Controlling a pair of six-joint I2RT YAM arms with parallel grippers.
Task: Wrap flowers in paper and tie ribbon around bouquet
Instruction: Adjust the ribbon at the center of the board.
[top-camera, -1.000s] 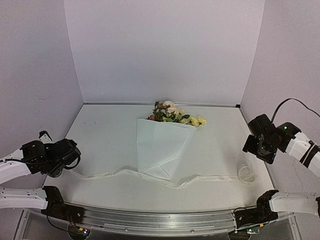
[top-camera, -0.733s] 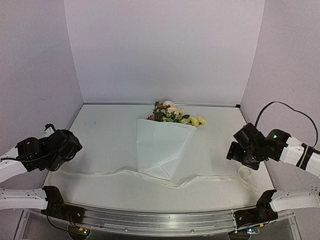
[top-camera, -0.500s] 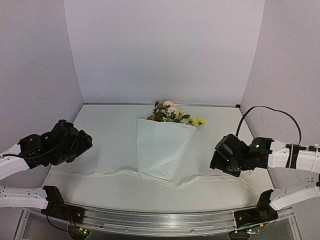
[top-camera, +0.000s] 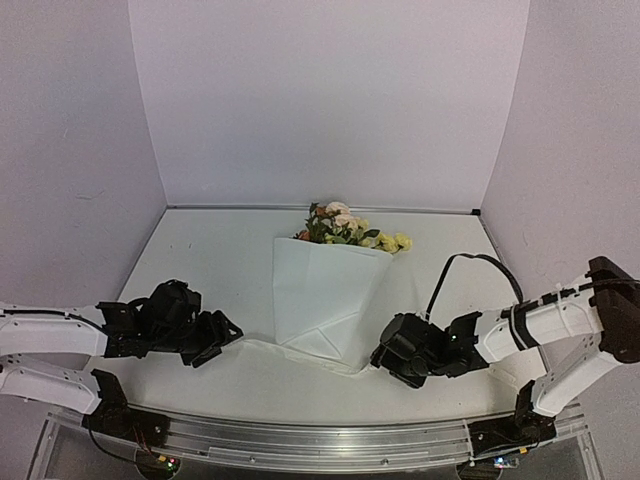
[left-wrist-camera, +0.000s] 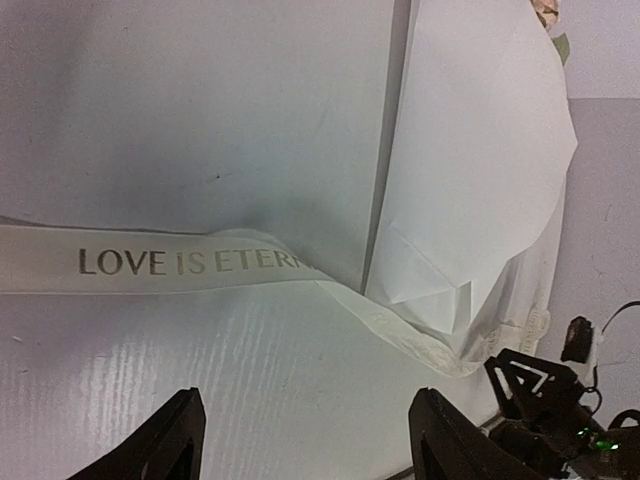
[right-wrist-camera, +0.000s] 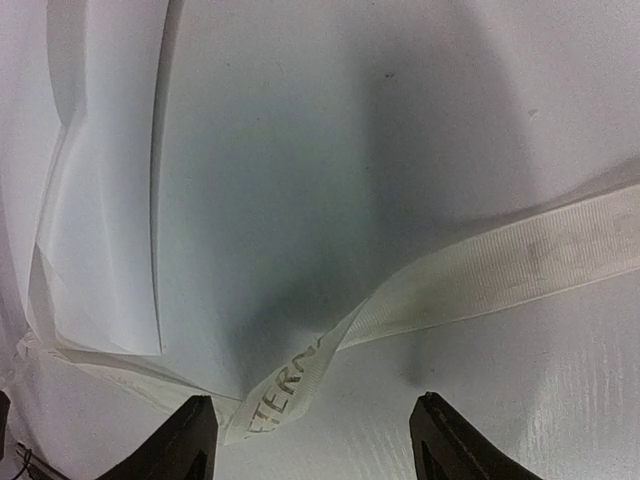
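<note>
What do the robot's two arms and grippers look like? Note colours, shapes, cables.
The left arm and right arm have white tubular links with black joints. The left gripper and right gripper are black, each with two blunt fingers. A black cable loops above the right arm.

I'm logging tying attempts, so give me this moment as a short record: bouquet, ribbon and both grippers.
bouquet: flowers wrapped in a white paper cone, lying on the table, blooms toward the far wall
ribbon: untied, lying on the table across the cone's near tip
left gripper: open, low over the ribbon left of the cone
right gripper: open, low over the ribbon right of the cone
held: nothing
</note>
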